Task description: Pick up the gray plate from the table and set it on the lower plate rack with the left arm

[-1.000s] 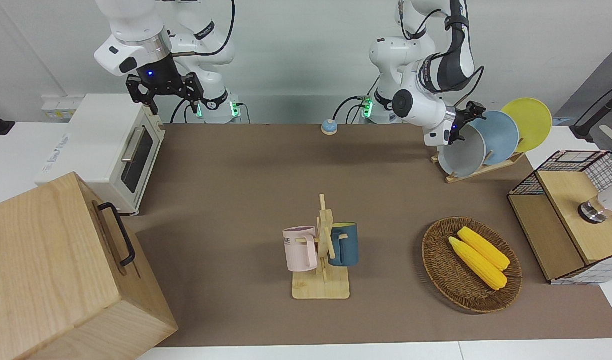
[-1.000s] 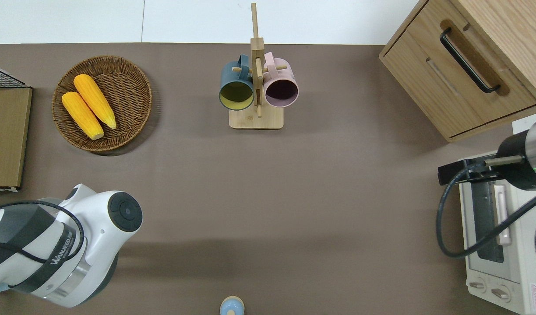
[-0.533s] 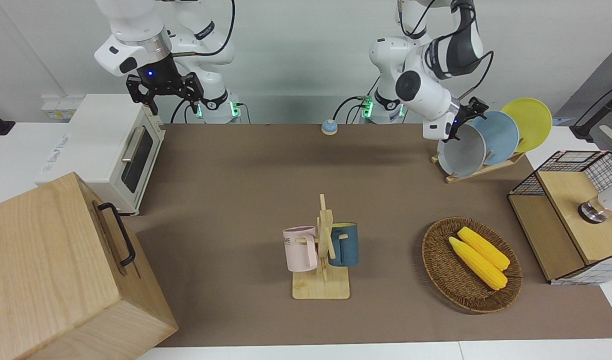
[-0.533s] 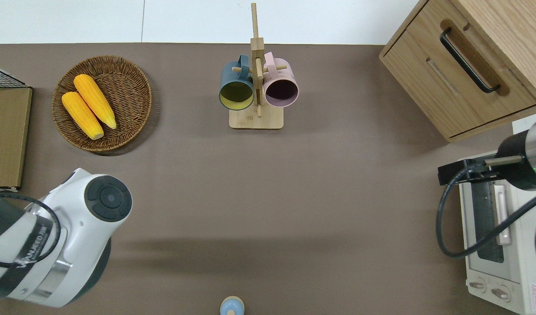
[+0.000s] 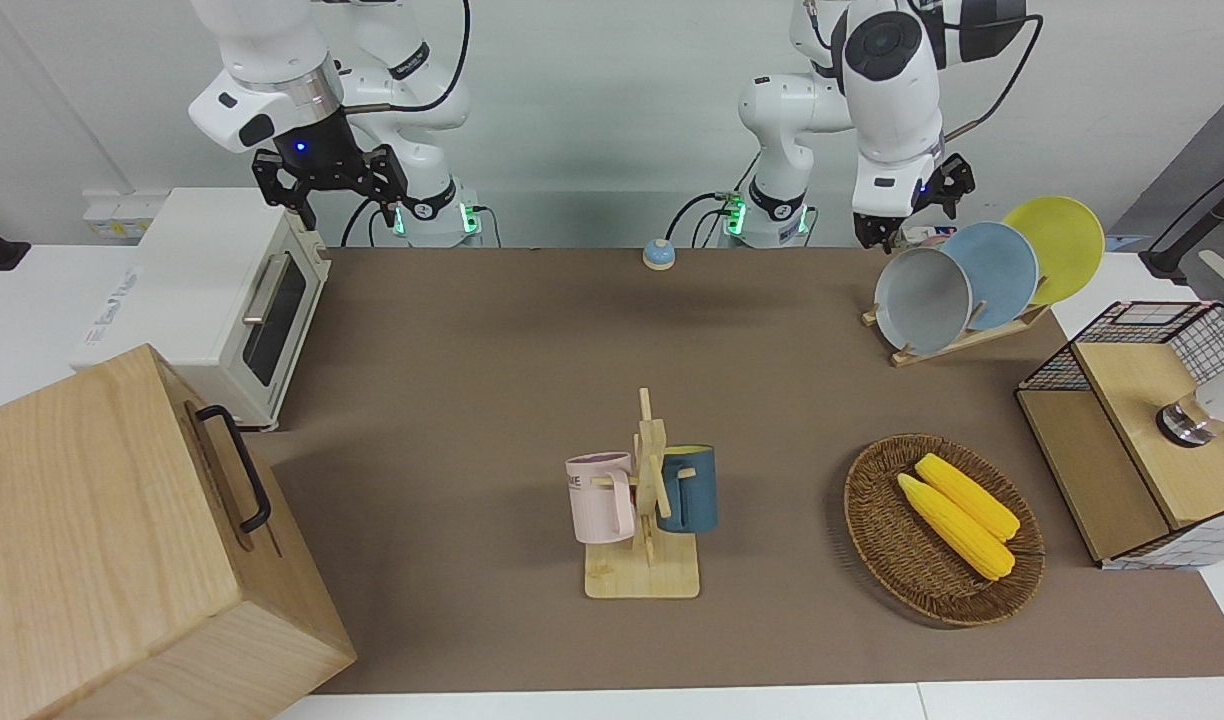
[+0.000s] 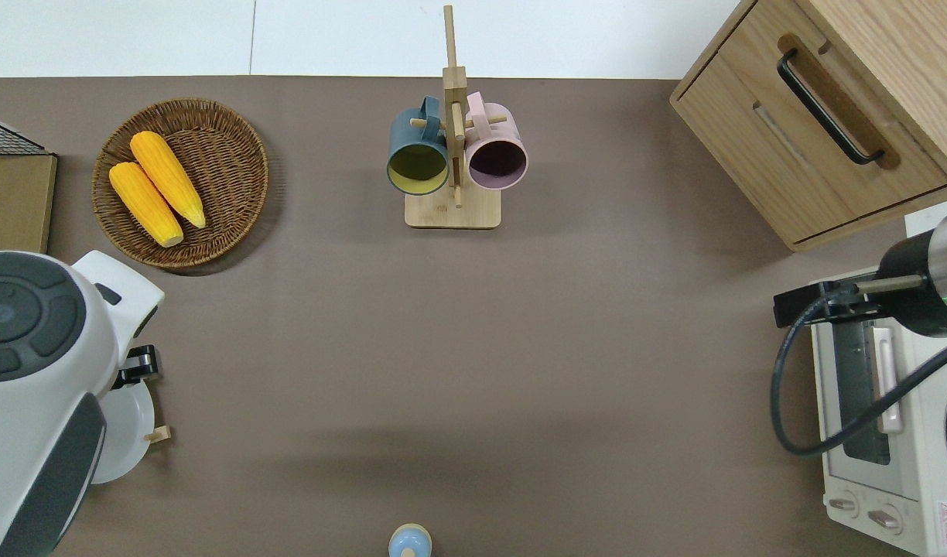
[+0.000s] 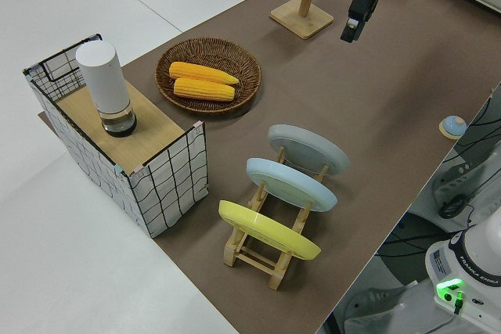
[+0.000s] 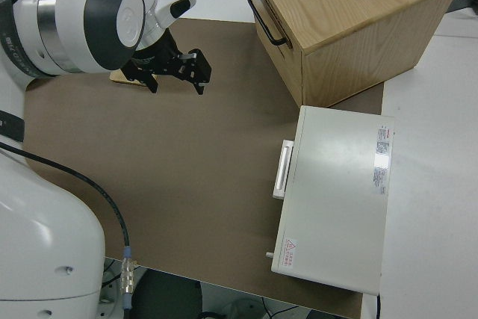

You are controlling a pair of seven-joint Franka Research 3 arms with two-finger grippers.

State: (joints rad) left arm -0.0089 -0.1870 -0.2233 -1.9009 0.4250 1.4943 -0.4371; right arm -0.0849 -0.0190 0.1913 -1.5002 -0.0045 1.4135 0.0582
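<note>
The gray plate [image 5: 922, 300] stands tilted in the lowest slot of the light-wood plate rack [image 5: 957, 345], at the left arm's end of the table [image 5: 492, 340]. It also shows in the left side view [image 7: 309, 149] and partly in the overhead view [image 6: 125, 433]. A sky-blue plate [image 5: 997, 272] and a yellow plate [image 5: 1057, 245] fill the higher slots. My left gripper [image 5: 912, 210] is open and empty, raised above the gray plate and clear of it. My right gripper [image 5: 327, 185] is open and parked.
A wicker basket [image 5: 877, 530] with two corn cobs, a mug tree [image 5: 647, 500] with two mugs, a wire crate [image 5: 1132, 440], a white toaster oven [image 5: 222, 300], a wooden drawer cabinet [image 5: 122, 550] and a small blue bell [image 5: 658, 254] stand on the table.
The left arm has swung upward and its gripper has lifted off the gray plate, which stays in the rack. The right arm has not moved.
</note>
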